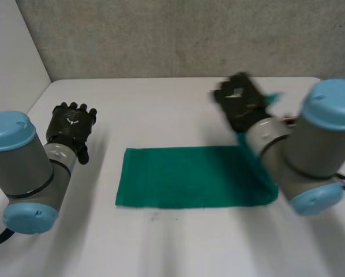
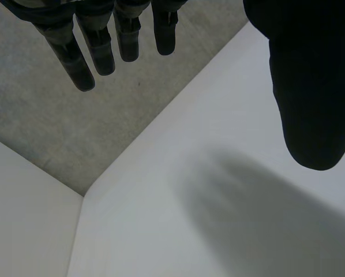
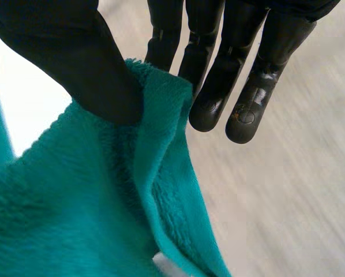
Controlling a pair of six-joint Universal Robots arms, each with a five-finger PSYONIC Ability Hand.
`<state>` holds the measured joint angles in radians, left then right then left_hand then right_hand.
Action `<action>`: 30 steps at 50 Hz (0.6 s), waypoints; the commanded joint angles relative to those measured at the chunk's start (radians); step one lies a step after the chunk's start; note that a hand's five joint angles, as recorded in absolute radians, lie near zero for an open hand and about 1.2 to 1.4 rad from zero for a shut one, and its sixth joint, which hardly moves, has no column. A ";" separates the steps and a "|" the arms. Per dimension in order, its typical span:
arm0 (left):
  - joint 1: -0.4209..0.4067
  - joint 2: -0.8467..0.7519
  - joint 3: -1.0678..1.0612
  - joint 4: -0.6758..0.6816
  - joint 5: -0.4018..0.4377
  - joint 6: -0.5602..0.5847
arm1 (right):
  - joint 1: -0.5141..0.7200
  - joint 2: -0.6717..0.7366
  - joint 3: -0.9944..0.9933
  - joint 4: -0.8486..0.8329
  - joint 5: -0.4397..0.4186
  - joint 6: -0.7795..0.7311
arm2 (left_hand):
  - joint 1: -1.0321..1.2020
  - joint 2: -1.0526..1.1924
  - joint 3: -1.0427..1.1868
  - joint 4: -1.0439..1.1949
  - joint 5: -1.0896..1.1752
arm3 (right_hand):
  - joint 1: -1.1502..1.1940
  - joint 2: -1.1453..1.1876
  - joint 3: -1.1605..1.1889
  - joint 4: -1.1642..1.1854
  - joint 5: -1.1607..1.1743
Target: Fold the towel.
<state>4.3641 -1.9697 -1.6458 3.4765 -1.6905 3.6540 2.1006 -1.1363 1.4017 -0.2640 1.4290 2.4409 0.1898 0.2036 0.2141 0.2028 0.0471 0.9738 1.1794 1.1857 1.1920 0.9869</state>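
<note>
One end up, one end flat

Towel: green, spread as a long rectangle mid-table on the white table, long edges running across the head view. The left short edge and the near long edge lie flat and straight. The right end stands off the surface and climbs toward the right robot hand.

Right robot hand: above the table, behind the towel's right end and well off the surface. In the right wrist view its thumb presses the cloth against the nearest of its fingers, a pinch on the towel's edge. I cannot tell whether this is right at a corner. The outer fingers are straight and bare of cloth. Below the pinch the cloth hangs in a fold, with the hem turned over on itself.

Left robot hand: over the table's far-left part, well apart from the towel's left edge. In the left wrist view its fingers are straight and slightly spread, the thumb is held away from them, and nothing is in the grasp.

Open room:
- Bare table between the left robot hand and the towel's left edge.
- A bare strip in front of the near long edge.
- Bare table behind the far long edge, up to the grey wall.

The towel's near right corner shows in the head view, just left of the right arm.
</note>
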 commanded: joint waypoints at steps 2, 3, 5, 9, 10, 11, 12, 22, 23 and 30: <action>-0.014 0.009 -0.006 -0.004 0.000 -0.028 | 0.220 0.196 -0.082 0.009 -0.202 0.050 | -0.015 -0.029 -0.040 -0.028 -0.047 | 0.422 0.217 0.211 0.204 0.235; -0.018 0.009 -0.006 -0.004 0.002 -0.032 | 0.225 0.211 -0.084 0.011 -0.203 0.049 | -0.015 -0.029 -0.040 -0.028 -0.047 | 0.422 0.217 0.211 0.204 0.235; -0.020 0.009 -0.008 -0.004 0.000 -0.032 | 0.234 0.231 -0.086 0.012 -0.203 0.050 | -0.015 -0.029 -0.040 -0.028 -0.047 | 0.422 0.217 0.211 0.204 0.235; -0.035 0.006 -0.012 -0.004 0.003 -0.032 | 0.225 0.251 -0.066 0.022 -0.197 0.053 | -0.015 -0.029 -0.040 -0.028 -0.047 | -0.373 -0.579 -0.585 -0.591 -0.561; -0.037 0.005 -0.012 -0.002 0.003 -0.032 | 0.220 0.245 -0.057 0.029 -0.184 0.068 | -0.015 -0.029 -0.040 -0.028 -0.047 | -0.680 -0.886 -0.892 -0.898 -0.868; -0.041 0.005 -0.011 -0.001 0.003 -0.032 | 0.220 0.239 -0.050 0.035 -0.171 0.079 | -0.015 -0.029 -0.040 -0.028 -0.047 | -0.799 -1.005 -1.011 -1.017 -0.987; -0.044 0.003 -0.012 -0.001 0.005 -0.032 | 0.219 0.233 -0.044 0.043 -0.156 0.095 | -0.015 -0.029 -0.040 -0.028 -0.047 | -0.799 -1.005 -1.011 -1.017 -0.987; -0.061 -0.014 0.001 0.004 0.008 -0.032 | -0.053 0.059 0.150 0.238 -0.076 0.271 | -0.015 -0.029 -0.040 -0.028 -0.047 | -0.799 -1.005 -1.011 -1.017 -0.987; -0.064 -0.017 0.003 0.004 0.008 -0.032 | -0.066 0.052 0.172 0.239 -0.081 0.270 | -0.015 -0.029 -0.040 -0.028 -0.047 | -0.799 -1.005 -1.011 -1.017 -0.987; -0.072 -0.026 -0.003 0.009 0.006 -0.032 | -0.174 0.015 0.322 0.229 -0.096 0.267 | -0.015 -0.029 -0.040 -0.028 -0.047 | -0.426 -0.632 -0.638 -0.644 -0.614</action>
<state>4.2991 -1.9876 -1.6456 3.4818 -1.6826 3.6218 2.0172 -1.0995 1.6081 -0.0258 1.3524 2.7154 0.1898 0.2036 0.2141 0.2026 0.0470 0.2058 0.2243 0.2136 0.2340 0.0661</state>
